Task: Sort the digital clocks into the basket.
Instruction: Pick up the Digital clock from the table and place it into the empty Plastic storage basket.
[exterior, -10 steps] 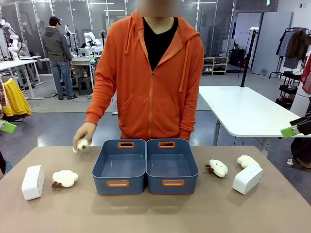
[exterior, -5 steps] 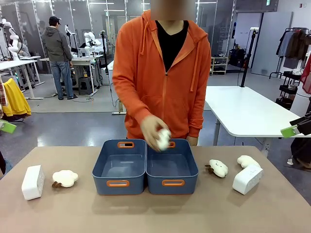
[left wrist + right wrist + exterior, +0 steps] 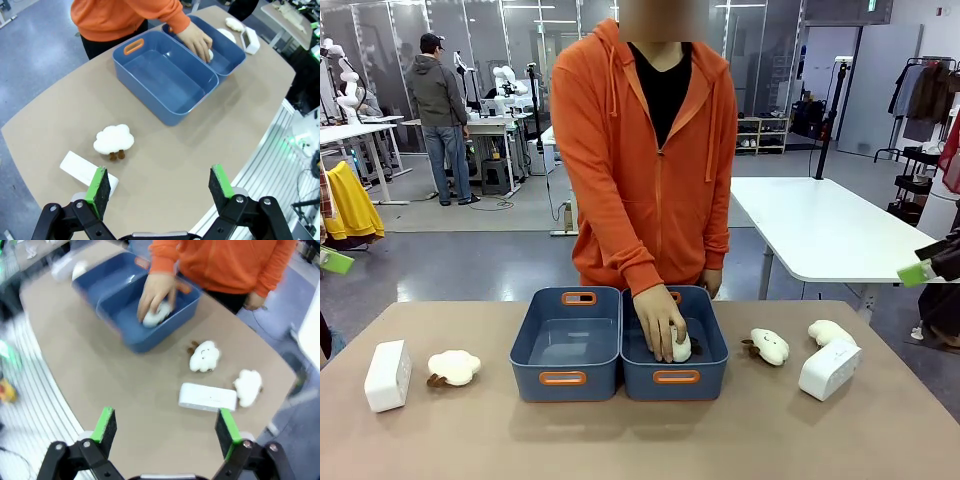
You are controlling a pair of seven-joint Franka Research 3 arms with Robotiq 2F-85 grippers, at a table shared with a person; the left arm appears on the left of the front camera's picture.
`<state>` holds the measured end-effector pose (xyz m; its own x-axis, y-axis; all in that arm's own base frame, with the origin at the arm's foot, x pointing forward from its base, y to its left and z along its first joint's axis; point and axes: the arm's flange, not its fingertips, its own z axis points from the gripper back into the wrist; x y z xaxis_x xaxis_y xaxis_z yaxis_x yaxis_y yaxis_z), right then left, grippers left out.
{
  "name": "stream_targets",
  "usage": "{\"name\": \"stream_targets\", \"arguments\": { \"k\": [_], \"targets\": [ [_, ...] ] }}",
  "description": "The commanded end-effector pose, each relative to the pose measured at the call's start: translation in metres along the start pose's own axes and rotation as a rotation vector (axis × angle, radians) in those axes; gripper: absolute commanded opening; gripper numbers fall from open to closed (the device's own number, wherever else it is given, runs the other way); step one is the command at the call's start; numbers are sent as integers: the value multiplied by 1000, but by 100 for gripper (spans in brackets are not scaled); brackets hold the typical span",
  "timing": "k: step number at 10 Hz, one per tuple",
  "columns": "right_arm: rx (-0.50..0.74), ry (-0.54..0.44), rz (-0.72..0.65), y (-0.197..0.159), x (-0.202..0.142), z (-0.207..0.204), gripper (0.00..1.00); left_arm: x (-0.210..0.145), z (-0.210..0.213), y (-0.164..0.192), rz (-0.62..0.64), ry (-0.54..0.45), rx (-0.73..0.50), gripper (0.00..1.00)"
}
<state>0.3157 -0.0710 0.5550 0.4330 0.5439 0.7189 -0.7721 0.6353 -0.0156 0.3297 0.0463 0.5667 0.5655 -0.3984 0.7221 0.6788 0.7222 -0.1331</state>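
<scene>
One white digital clock (image 3: 388, 375) lies at the table's left end, the other (image 3: 829, 370) at the right end. Two slate-blue baskets stand side by side in the middle, the left one (image 3: 525, 375) bare inside. A person's hand (image 3: 658, 320) presses a white plush toy (image 3: 681, 348) into the right basket (image 3: 710, 378). My left gripper (image 3: 160, 182) hangs open high above the left clock (image 3: 82, 171). My right gripper (image 3: 166, 427) hangs open high above the right clock (image 3: 207, 396). Neither touches anything.
A plush toy (image 3: 453, 367) lies beside the left clock. Two more plush toys (image 3: 770, 346) (image 3: 828, 331) lie near the right clock. The person in orange stands at the far edge behind the baskets.
The person's hand carried a plush toy from the table left of the baskets over to the right basket and lowered it inside. My left arm has not moved; my right gripper has turned slightly.
</scene>
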Motion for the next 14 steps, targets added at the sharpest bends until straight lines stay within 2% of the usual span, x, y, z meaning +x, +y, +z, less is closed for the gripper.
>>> {"name": "stream_targets", "arguments": {
  "k": [1, 2, 3, 5, 9, 14],
  "targets": [
    [-24, 145, 528, -18, 10, -14, 100, 1, 1, 2, -19, 8, -12, 100],
    [20, 251, 754, -32, 19, -32, 100, 1, 1, 2, -19, 8, -12, 100],
    [37, 315, 891, -39, 31, -66, 100, 1, 1, 2, -19, 8, -12, 100],
    [87, 446, 1024, -34, 38, -132, 100, 1, 1, 2, -19, 8, -12, 100],
    [146, 573, 1073, -55, 32, -198, 100, 1, 1, 2, -19, 8, -12, 100],
    [318, 623, 1072, -92, -8, -246, 100, 1, 1, 2, -19, 8, -12, 100]
  ]
}}
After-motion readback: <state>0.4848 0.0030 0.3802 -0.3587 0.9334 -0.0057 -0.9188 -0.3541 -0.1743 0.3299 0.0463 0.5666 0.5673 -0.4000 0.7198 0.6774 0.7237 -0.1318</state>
